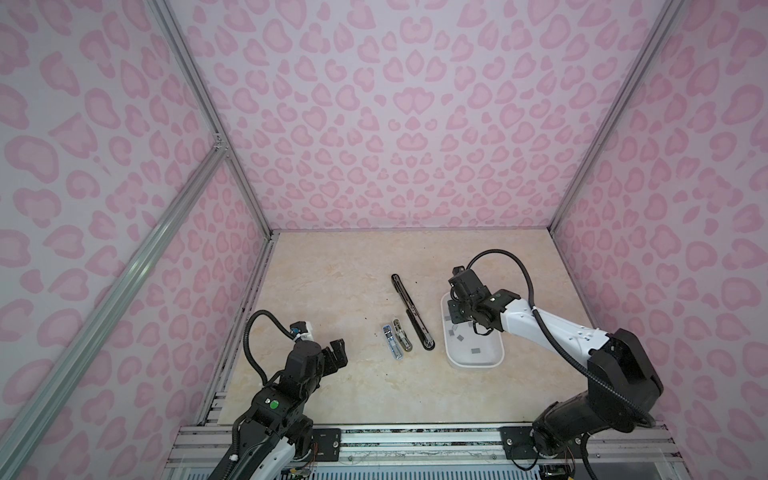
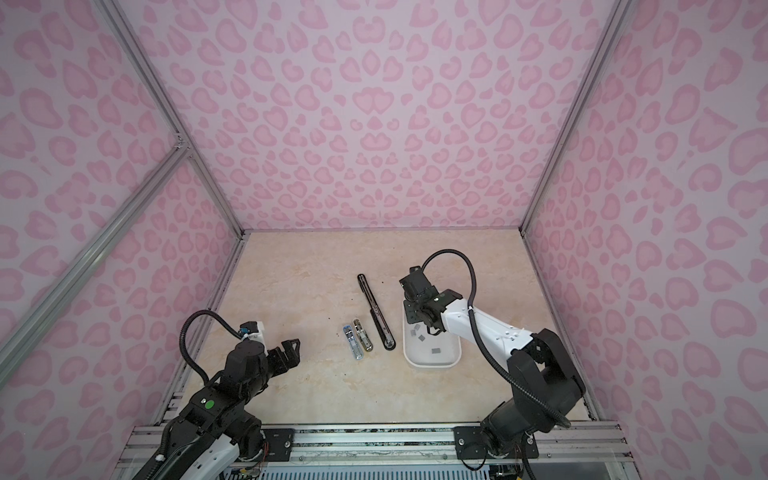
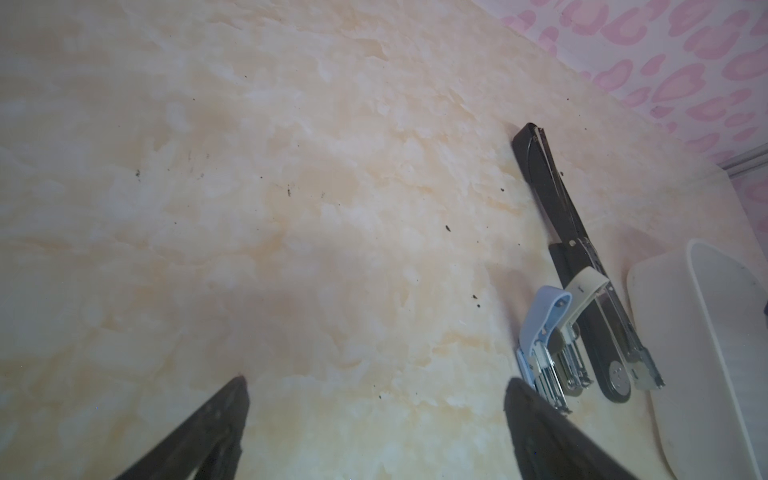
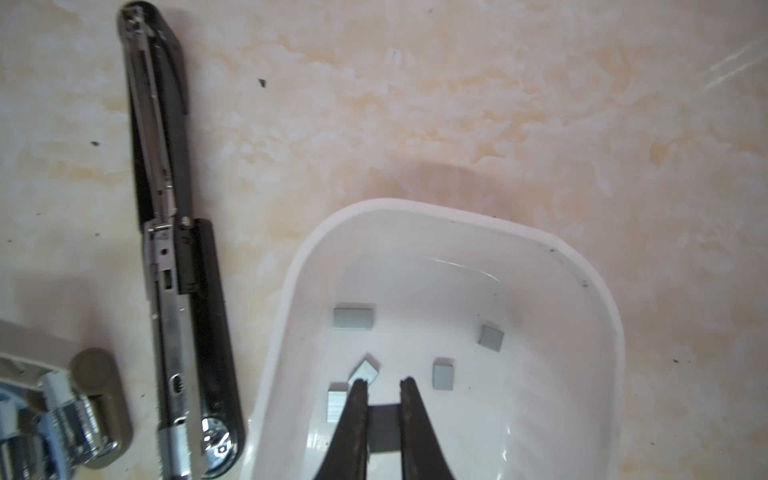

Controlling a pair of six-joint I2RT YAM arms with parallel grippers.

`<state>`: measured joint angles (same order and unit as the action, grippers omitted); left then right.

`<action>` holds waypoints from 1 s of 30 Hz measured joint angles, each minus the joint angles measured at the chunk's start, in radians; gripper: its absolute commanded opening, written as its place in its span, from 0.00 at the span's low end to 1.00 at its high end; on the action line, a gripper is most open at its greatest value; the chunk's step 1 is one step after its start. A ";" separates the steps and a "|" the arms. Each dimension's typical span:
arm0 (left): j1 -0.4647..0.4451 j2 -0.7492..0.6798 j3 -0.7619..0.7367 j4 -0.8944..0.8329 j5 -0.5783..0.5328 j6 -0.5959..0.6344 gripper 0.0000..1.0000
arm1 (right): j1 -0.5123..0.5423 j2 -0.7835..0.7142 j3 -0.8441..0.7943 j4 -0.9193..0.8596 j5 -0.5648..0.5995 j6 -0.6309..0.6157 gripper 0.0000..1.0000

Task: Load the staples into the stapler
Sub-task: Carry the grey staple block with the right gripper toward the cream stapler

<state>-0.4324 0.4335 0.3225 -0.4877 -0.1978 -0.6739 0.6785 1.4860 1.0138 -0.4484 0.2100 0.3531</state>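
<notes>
Several small grey staples [image 4: 353, 318] lie in a white tray [image 4: 291, 291] at the right of the table. My right gripper [image 4: 384, 384] reaches down into that tray, shut on one grey staple block [image 4: 383, 428] held between its fingers. In both top views the wrist hides those fingers; loose staples [image 1: 476, 351] show in the tray [image 1: 473, 366]. A long black stapler [image 1: 409, 311] lies opened flat left of the tray, its metal channel [image 4: 166, 291] facing up. My left gripper [image 1: 338, 351] hovers open and empty at the near left, its fingertips [image 3: 237, 395] wide apart.
A small blue stapler [image 1: 387, 343] and a small beige stapler [image 1: 402, 338] lie side by side, opened, just left of the black one. Pink patterned walls enclose the beige marble table [image 1: 353, 270]. A metal rail [image 1: 415, 440] runs along the front edge.
</notes>
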 measured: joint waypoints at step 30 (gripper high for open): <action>0.000 -0.059 -0.038 0.019 0.131 0.002 0.98 | 0.440 0.198 -0.148 0.585 0.133 0.100 0.12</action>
<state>-0.4324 0.3744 0.2844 -0.4690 -0.0666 -0.6716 1.1183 1.6844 0.8661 0.1364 0.3428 0.4526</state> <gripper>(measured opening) 0.972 0.124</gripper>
